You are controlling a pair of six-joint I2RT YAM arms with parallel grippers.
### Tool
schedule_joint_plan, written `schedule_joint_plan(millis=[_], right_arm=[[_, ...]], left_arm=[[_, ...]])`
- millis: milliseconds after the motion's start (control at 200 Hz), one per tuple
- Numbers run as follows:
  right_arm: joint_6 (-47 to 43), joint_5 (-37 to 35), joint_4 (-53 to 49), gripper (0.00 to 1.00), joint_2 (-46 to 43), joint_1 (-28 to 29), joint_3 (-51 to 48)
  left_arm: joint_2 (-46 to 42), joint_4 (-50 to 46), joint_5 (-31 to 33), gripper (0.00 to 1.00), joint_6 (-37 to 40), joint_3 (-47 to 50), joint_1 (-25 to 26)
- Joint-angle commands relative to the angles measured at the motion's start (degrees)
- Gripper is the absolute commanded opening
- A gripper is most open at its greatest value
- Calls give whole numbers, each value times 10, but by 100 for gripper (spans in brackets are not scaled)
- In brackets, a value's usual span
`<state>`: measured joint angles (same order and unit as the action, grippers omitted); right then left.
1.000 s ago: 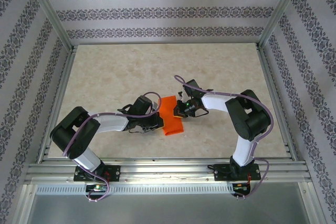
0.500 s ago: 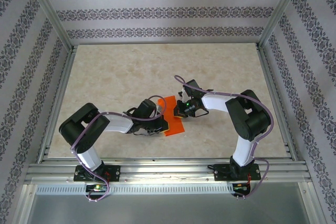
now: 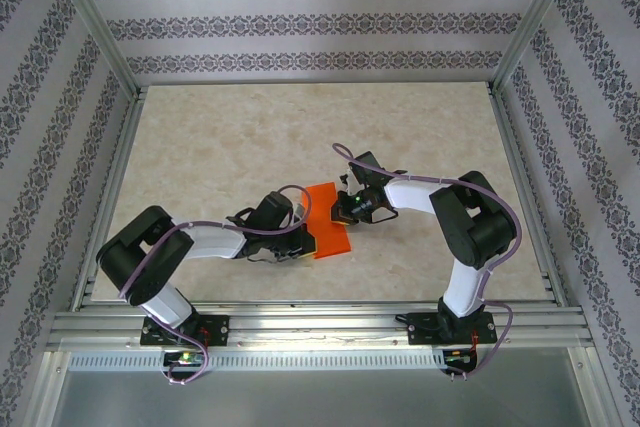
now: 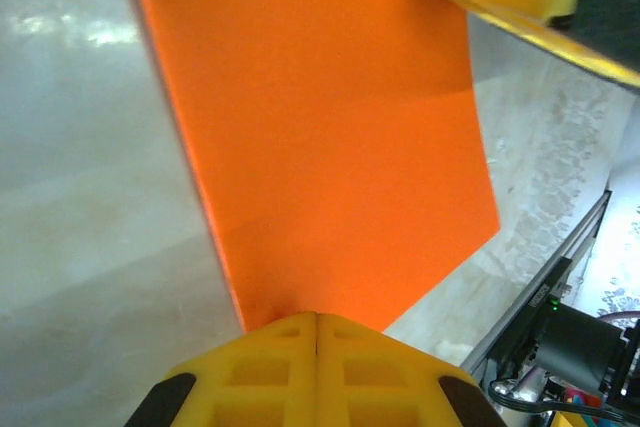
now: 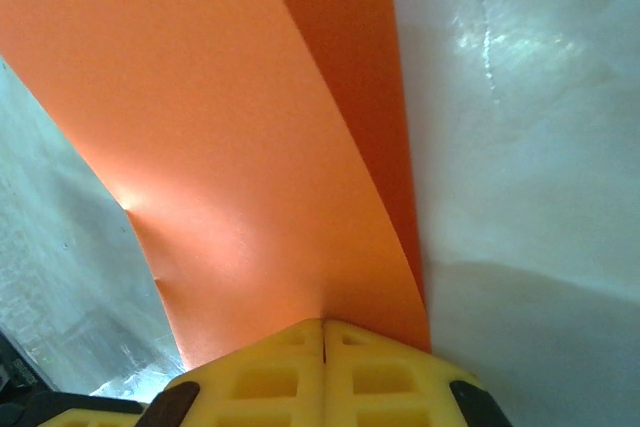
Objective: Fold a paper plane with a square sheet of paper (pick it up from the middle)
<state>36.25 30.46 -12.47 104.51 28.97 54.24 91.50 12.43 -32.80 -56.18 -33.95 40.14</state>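
Yellow end effectors (image 4: 316, 319), purple cables (image 3: 425, 181)

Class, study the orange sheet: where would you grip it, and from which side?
At an edge, coming in level from the side: the square sheet of paper is thin, with no body to pinch. The left gripper and right gripper are shut on opposite edges.
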Motion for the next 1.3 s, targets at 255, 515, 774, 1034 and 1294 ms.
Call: schedule_joint_plan(millis=[255, 515, 774, 1034, 1294], right_arm=[[7, -50, -42, 0, 10, -8, -20], [6, -53, -43, 0, 11, -8, -21], [7, -56, -44, 0, 13, -8, -21], [3, -50, -46, 0, 12, -8, -20], [1, -46, -48, 0, 8, -8, -19]], left_arm=[[24, 10, -12, 3, 5, -22, 15], [40, 11, -18, 1, 15, 28, 29], [0, -85, 7, 2, 65, 13, 40], [-35, -127, 11, 4, 81, -12, 49], [-103, -153, 0, 8, 105, -104, -38]])
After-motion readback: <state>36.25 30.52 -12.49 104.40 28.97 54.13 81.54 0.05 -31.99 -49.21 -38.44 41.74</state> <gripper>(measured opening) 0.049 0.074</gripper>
